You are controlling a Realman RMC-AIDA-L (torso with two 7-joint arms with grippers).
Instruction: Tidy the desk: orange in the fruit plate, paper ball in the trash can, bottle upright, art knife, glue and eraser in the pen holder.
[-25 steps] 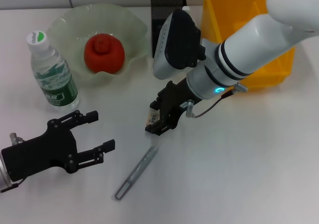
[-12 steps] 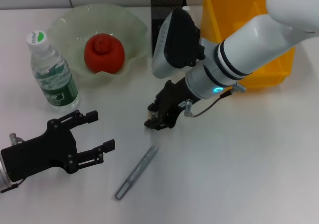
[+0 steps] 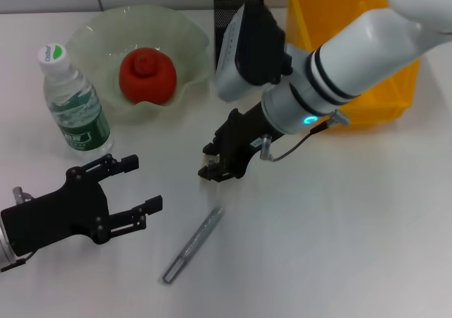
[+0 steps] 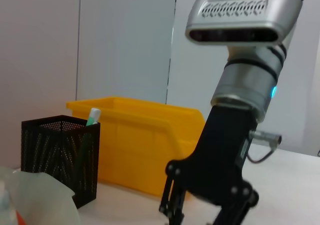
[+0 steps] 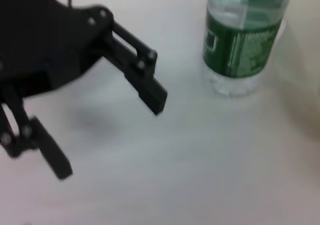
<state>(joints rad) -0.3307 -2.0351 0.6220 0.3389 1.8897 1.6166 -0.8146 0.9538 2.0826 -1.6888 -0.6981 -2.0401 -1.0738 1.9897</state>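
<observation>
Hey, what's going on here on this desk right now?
A two-armed robot is tidying. The right gripper holds a small object above the table, near the art knife lying flat. The left gripper sits open and idle. The orange is in the fruit plate, the bottle stands upright, and the pen holder waits behind.

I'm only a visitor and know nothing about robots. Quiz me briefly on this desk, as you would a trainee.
1. True or false: the left end effector grips the clear plastic bottle with the green label.
2. Where is the slim grey art knife? A) in the black mesh pen holder; B) flat on the white table; C) in the yellow plastic bin.
3. Fill in: the right end effector hangs over the table, and the reddish orange sits in the ____.
Key: 1 false, it is open and apart; 2 B; 3 pale wavy fruit plate.
</observation>
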